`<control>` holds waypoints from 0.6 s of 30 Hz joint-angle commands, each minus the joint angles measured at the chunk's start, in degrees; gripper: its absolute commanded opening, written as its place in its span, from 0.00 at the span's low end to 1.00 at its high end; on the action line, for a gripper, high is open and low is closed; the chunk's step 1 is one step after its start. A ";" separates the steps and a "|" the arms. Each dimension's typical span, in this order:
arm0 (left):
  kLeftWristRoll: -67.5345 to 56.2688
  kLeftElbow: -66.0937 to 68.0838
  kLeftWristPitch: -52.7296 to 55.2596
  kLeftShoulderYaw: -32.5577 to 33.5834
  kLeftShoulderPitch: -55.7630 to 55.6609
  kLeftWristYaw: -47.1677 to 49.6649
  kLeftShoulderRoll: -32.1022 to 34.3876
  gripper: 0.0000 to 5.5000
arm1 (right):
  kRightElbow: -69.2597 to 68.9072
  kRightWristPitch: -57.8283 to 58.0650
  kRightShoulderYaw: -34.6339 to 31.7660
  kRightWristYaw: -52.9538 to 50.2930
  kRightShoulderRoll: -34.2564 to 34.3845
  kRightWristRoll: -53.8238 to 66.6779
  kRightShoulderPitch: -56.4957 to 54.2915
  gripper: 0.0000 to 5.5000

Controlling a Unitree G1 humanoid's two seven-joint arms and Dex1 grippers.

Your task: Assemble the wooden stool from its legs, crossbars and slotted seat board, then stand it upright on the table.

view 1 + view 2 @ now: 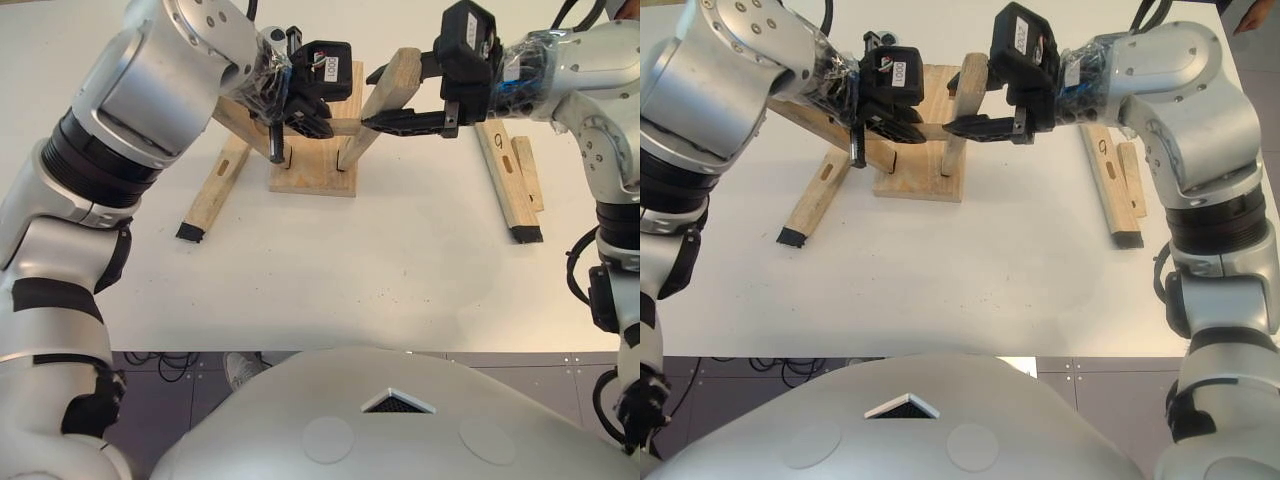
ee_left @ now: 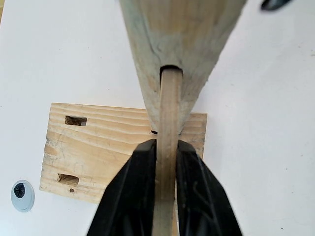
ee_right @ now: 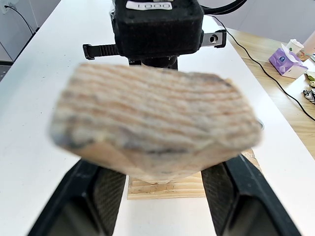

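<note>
My right gripper (image 1: 395, 97) is shut on a wooden leg (image 1: 372, 125) and holds it tilted with its lower end in a slot of the seat board (image 1: 312, 178), which lies flat on the white table. My left gripper (image 2: 166, 147) is shut on a thin crossbar (image 2: 167, 103). The far end of the crossbar sits in the slot of the held leg (image 2: 182, 44). In the right wrist view the leg's end (image 3: 157, 128) lies between the fingers (image 3: 101, 194), with the left gripper (image 3: 157, 24) just beyond.
One spare leg (image 1: 218, 185) with a black foot lies left of the board, partly under my left arm. Another leg (image 1: 505, 180) and a short bar (image 1: 528, 170) lie at the right. A googly eye rests beside the board. The table's front half (image 1: 350, 290) is bare.
</note>
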 commanded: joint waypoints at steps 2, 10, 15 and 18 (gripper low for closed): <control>-2.34 5.74 5.09 -8.31 12.46 1.48 -6.84 0.07 | -3.54 3.55 10.48 2.33 8.74 1.23 2.20 0.37; -4.06 6.58 2.82 -1.27 7.84 0.76 -8.16 0.25 | -4.12 7.55 6.82 -1.58 9.70 2.32 3.09 0.58; -4.04 6.06 2.91 1.75 2.51 -1.66 -5.83 0.27 | -3.45 8.22 4.51 -1.52 9.05 2.29 2.23 0.70; -4.03 4.51 2.11 3.03 0.41 -3.81 -2.78 0.27 | -2.83 7.90 3.53 -1.36 8.01 2.03 2.61 0.70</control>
